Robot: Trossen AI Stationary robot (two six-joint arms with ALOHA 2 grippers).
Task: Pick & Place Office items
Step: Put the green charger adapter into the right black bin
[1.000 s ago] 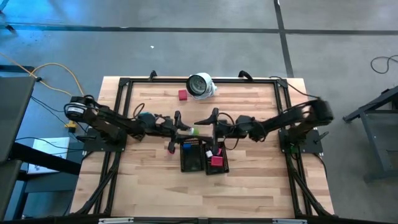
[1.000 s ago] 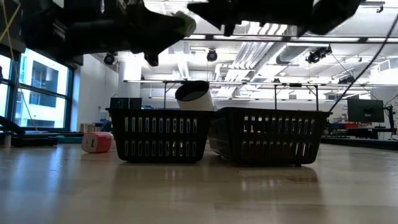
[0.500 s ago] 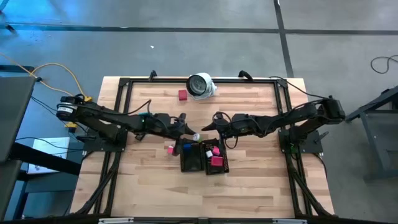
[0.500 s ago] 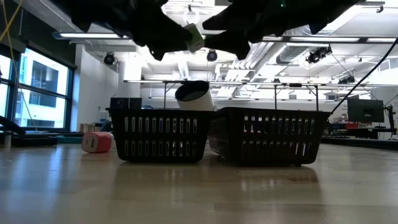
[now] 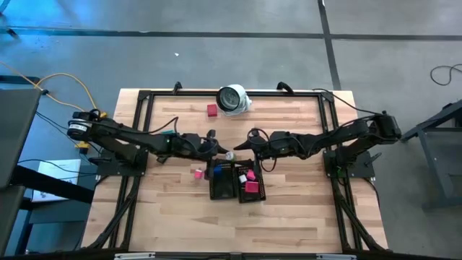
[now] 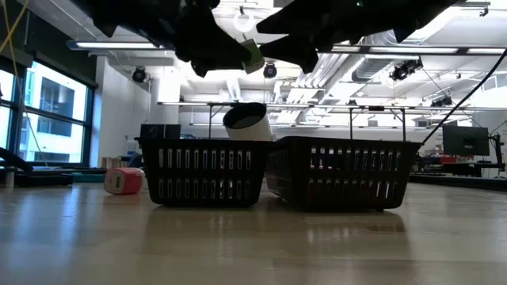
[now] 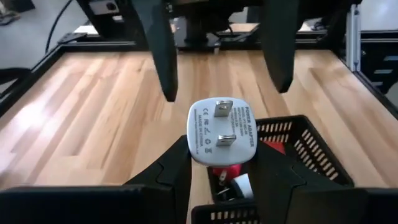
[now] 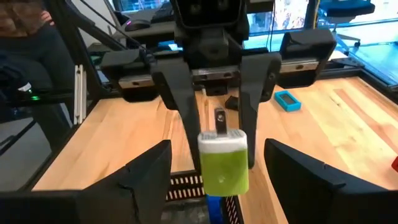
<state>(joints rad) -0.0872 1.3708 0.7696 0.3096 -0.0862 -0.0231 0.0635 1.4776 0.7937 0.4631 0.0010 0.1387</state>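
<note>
My left gripper (image 5: 221, 152) is shut on a green office item with a white pronged face (image 7: 221, 130), held in the air above the far end of the two black mesh trays (image 5: 222, 189). It also shows in the right wrist view (image 8: 224, 163) and the low view (image 6: 253, 55). My right gripper (image 5: 243, 149) faces it, open. Its fingers (image 8: 146, 174) stand wide on either side of the item and do not touch it. A pink piece (image 5: 197, 172) lies on the table left of the trays. A red piece (image 5: 211, 110) lies near the far edge. My left gripper pinches the green item by its two opposite sides (image 8: 208, 163) between its two fingers (image 8: 186, 118). The fingers come roughly level from the table's left. The item is lifted clear, with its white pronged face (image 7: 221, 118) turned upward.
The left tray holds a blue piece (image 5: 219, 172), and the right tray (image 5: 258, 193) holds pink and red pieces (image 5: 250, 185). A large round white-and-grey object (image 5: 233, 99) stands at the far edge. A blue piece (image 8: 287, 99) lies on the table beyond my left arm.
Both arms have stretched out and come lower over the trays' far end. My left gripper has carried the green item down and a little toward the table's right, closer to my open right gripper. It has kept nearly still over the last half second.
</note>
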